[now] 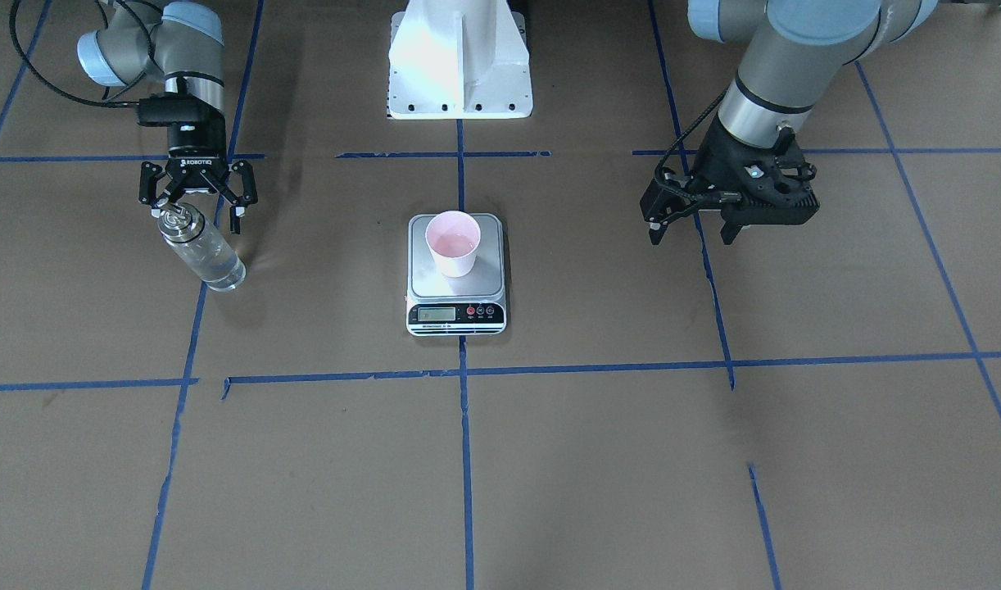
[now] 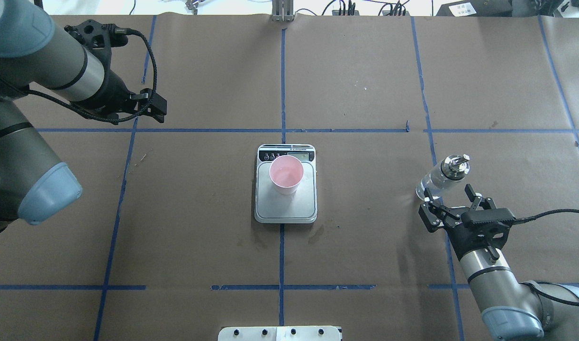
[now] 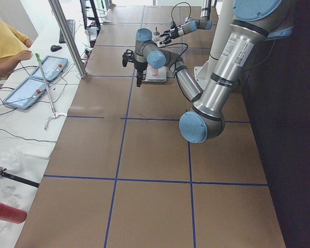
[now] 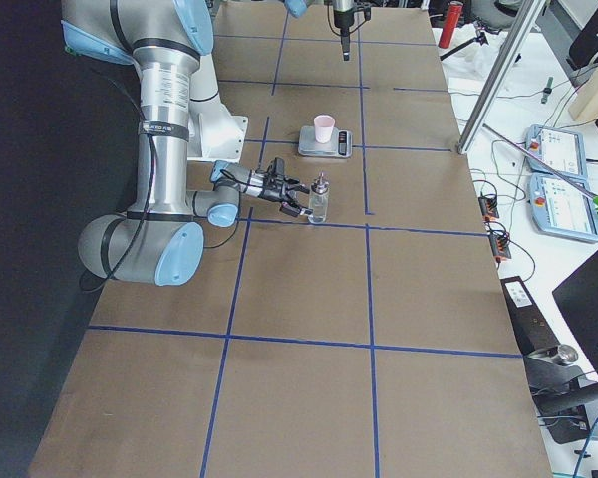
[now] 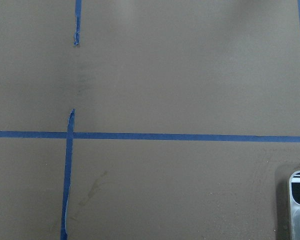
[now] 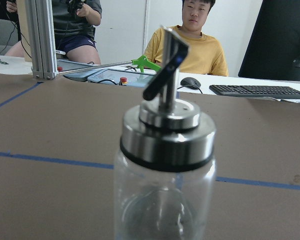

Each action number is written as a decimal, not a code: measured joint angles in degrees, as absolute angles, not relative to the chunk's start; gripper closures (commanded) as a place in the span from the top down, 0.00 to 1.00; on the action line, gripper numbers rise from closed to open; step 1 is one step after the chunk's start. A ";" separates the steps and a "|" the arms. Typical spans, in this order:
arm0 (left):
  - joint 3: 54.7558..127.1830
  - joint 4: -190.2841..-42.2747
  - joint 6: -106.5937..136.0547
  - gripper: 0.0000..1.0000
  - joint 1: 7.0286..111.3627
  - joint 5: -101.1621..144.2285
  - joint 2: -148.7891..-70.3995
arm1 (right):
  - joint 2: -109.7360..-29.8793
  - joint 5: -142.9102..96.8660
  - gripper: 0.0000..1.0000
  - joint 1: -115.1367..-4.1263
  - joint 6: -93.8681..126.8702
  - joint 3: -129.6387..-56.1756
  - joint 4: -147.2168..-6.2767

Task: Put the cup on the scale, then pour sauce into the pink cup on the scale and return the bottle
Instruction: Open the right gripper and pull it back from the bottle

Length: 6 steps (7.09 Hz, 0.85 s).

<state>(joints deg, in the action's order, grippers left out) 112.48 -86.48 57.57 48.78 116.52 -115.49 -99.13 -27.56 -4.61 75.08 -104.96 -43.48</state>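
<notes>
The pink cup [image 1: 454, 243] [image 2: 285, 174] stands upright on the steel plate of the scale [image 1: 423, 283] [image 2: 266, 208] at the table's middle; its inside looks pinkish and glossy. The clear glass bottle [image 1: 201, 246] [image 2: 438, 179] [image 4: 319, 199] stands upright on the table at my right side, with clear sauce low in it. It fills the right wrist view, spout up [image 6: 165, 165]. My right gripper [image 1: 196, 215] [image 2: 448, 193] is open just behind the bottle, not touching it. My left gripper [image 1: 690, 238] [image 2: 158, 106] hangs open and empty over bare table far to my left. A corner of the scale [image 5: 297, 200] shows in the left wrist view.
The white robot base [image 1: 459, 65] sits behind the scale. Blue tape lines cross the brown table cover. Beyond the far table edge are an aluminium post [image 6: 40, 40], a seated person [image 6: 192, 40], tablets and a keyboard [image 6: 257, 91].
</notes>
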 measured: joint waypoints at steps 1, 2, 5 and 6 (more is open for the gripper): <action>112.44 -86.48 57.57 1.00 48.73 116.39 -115.42 | -100.11 -27.29 1.00 -3.32 75.25 -105.44 -43.11; 112.43 -86.49 57.57 1.00 48.66 116.22 -115.38 | -100.83 -27.15 1.00 -2.00 75.69 -105.66 -42.90; 112.21 -86.50 57.34 1.00 48.61 116.16 -115.30 | -107.35 -27.93 1.00 1.76 77.02 -106.03 -39.34; 111.84 -86.62 57.04 1.00 48.61 116.22 -115.35 | -111.07 -28.73 1.00 2.33 77.09 -106.04 -36.11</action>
